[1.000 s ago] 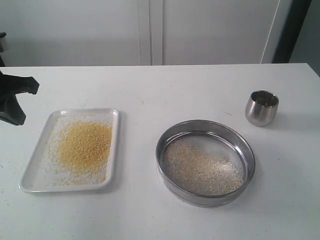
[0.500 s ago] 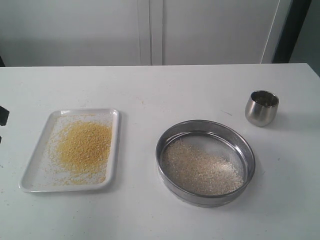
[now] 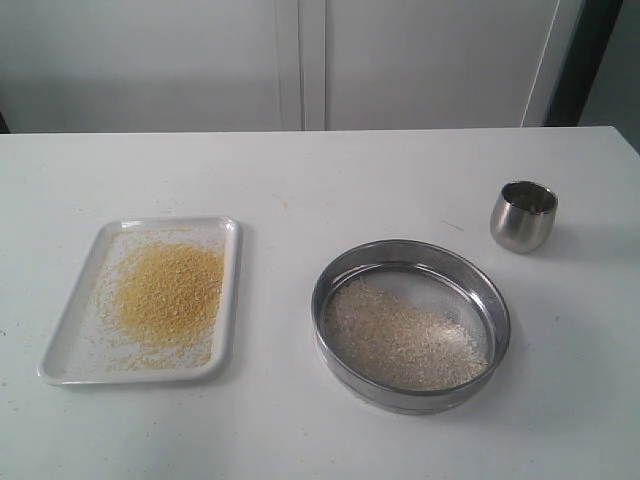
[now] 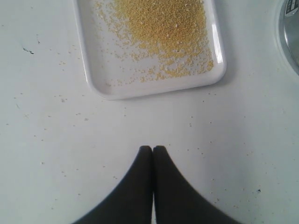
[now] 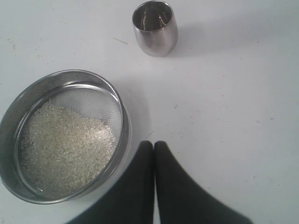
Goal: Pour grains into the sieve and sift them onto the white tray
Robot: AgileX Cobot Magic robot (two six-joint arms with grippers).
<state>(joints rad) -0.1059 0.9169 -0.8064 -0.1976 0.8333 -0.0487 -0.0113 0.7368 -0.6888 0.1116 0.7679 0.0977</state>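
Two fractions lie apart: fine golden granules [image 3: 168, 292] heaped on the white tray [image 3: 230, 300], and coarse pale grains [image 3: 400, 340] resting on the mesh of the sieve [image 3: 400, 398]. The sieve sits flat on the table [image 3: 300, 170], mouth up, well right of the tray. Sifting looks finished; any further pass would call for gripping the sieve's rim and carrying it level over the tray. In the exterior view the tray's long axis runs near to far, leaning slightly right. Left gripper [image 4: 153, 149] and right gripper [image 5: 153, 143] hang over bare table, jaws pressed together, empty. Beyond the sieve a steel cup [image 3: 523, 215] stands upright.
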